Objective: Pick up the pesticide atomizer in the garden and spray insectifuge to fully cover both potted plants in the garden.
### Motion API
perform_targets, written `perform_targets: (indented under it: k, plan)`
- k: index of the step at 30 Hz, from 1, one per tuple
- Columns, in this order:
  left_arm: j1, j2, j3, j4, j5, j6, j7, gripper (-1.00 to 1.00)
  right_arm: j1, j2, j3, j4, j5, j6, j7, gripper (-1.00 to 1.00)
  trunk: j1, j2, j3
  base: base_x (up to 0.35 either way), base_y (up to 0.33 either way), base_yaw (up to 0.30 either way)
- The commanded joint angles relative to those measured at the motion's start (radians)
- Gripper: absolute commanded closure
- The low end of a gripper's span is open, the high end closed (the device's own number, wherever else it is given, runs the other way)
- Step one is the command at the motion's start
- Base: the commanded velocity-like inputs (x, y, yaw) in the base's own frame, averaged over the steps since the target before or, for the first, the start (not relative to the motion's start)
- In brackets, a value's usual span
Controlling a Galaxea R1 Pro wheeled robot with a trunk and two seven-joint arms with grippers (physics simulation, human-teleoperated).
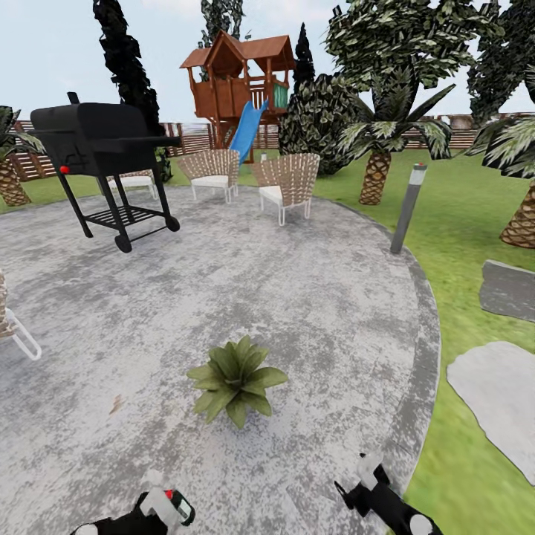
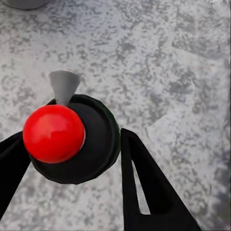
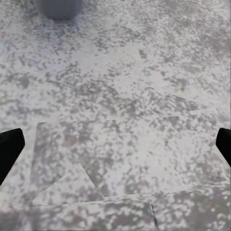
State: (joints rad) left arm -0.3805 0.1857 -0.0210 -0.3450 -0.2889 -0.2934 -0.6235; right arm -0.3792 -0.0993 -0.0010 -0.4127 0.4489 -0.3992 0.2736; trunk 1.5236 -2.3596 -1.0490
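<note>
Item: pesticide atomizer (image 2: 72,142), slim bottle with black spray head and red tip, sitting between the two fingers of the left gripper (image 2: 67,168), which is closing around it just below the head; in the head view it is showing low down at the robot's left (image 1: 177,507). Handling, by judgement: light, rigid, smooth-sided and likely slippery, so the grip is best kept on the body under the head, leaving the nozzle free. Right gripper (image 3: 115,144) is hanging wide open over the grey paving (image 1: 297,312), holding nothing. Item: one potted plant (image 1: 236,379), a low leafy rosette, is standing on the paving just ahead of both arms, well within spraying approach. Also present: black grill (image 1: 100,152), woven chairs (image 1: 286,182), bollard lamp (image 1: 409,208).
</note>
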Motion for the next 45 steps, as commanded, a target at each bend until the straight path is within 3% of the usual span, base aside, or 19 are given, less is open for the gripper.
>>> perform_targets:
  k: [1, 5, 6, 7, 9, 10, 15, 24, 25, 30, 33, 37, 42, 45]
  plan:
    - [-0.022, 0.003, 0.003, -0.008, -0.016, 0.012, -0.036, 1.00, 0.000, 0.000, 0.000, -0.020, 0.010, 0.020, 0.038, -1.00, 0.000, 0.000, -0.001, 0.000, 0.000, 0.000]
    - [-0.123, 0.003, 0.003, -0.009, -0.173, 0.096, -0.214, 1.00, -0.006, 0.002, 0.005, -0.122, 0.030, 0.125, 0.238, -1.00, 0.000, 0.000, -0.001, 0.000, 0.000, 0.000]
    - [-0.133, 0.001, 0.003, -0.009, -0.194, 0.104, -0.231, 1.00, -0.007, 0.002, 0.007, -0.131, 0.033, 0.130, 0.257, -1.00, 0.000, 0.000, -0.001, 0.000, 0.000, 0.000]
    - [-0.170, -0.006, 0.005, -0.010, -0.269, 0.132, -0.296, 1.00, -0.015, 0.005, 0.028, -0.174, 0.052, 0.143, 0.326, -1.00, 0.000, 0.000, -0.001, 0.000, 0.000, 0.000]
    - [-0.195, -0.009, 0.005, -0.010, -0.307, 0.144, -0.341, 1.00, -0.022, 0.010, 0.051, -0.203, 0.076, 0.149, 0.370, -1.00, 0.000, 0.000, -0.001, 0.000, 0.000, 0.000]
    - [-0.219, -0.012, 0.005, -0.011, -0.333, 0.152, -0.397, 1.00, -0.029, 0.016, 0.074, -0.234, 0.107, 0.169, 0.418, -1.00, 0.000, 0.000, -0.001, 0.000, 0.000, 0.000]
    - [-0.246, -0.012, 0.003, -0.012, -0.361, 0.155, -0.486, 1.00, -0.034, 0.049, 0.089, -0.285, 0.132, 0.239, 0.486, -1.00, 0.000, 0.000, -0.001, 0.000, 0.000, 0.000]
    - [-0.252, -0.017, 0.004, -0.014, -0.416, 0.155, -0.523, 1.00, -0.035, 0.095, 0.092, -0.298, 0.137, 0.259, 0.505, -1.00, 0.000, 0.000, -0.001, 0.000, 0.000, 0.000]
    - [-0.252, -0.018, 0.004, -0.014, -0.417, 0.155, -0.524, 1.00, -0.035, 0.099, 0.093, -0.298, 0.137, 0.259, 0.505, 1.00, 0.000, 0.000, -0.001, 0.000, 0.000, 0.000]
    - [-0.252, -0.043, 0.002, -0.036, -0.423, 0.154, -0.529, 1.00, -0.036, 0.120, 0.093, -0.304, 0.137, 0.259, 0.506, 1.00, 0.000, 0.000, -0.001, 0.000, 0.000, 0.000]
    - [-0.252, -0.053, -0.019, -0.047, -0.435, 0.155, -0.530, 1.00, -0.036, 0.136, 0.094, -0.310, 0.138, 0.261, 0.506, 1.00, 0.000, 0.000, -0.001, 0.000, 0.000, 0.000]
    - [-0.252, -0.087, -0.052, -0.050, -0.459, 0.157, -0.529, 1.00, -0.036, 0.162, 0.097, -0.311, 0.140, 0.261, 0.506, 1.00, 0.000, 0.000, -0.001, 0.000, 0.000, 0.000]
    - [-0.253, -0.117, -0.061, -0.076, -0.466, 0.157, -0.528, 1.00, -0.037, 0.182, 0.184, -0.315, 0.139, 0.261, 0.506, 1.00, 0.000, 0.000, -0.001, 0.000, 0.000, 0.000]
    - [-0.252, -0.121, -0.062, -0.086, -0.467, 0.157, -0.522, 1.00, -0.044, 0.194, 0.204, -0.316, 0.137, 0.262, 0.506, 1.00, 0.000, 0.000, -0.001, 0.000, 0.000, 0.000]
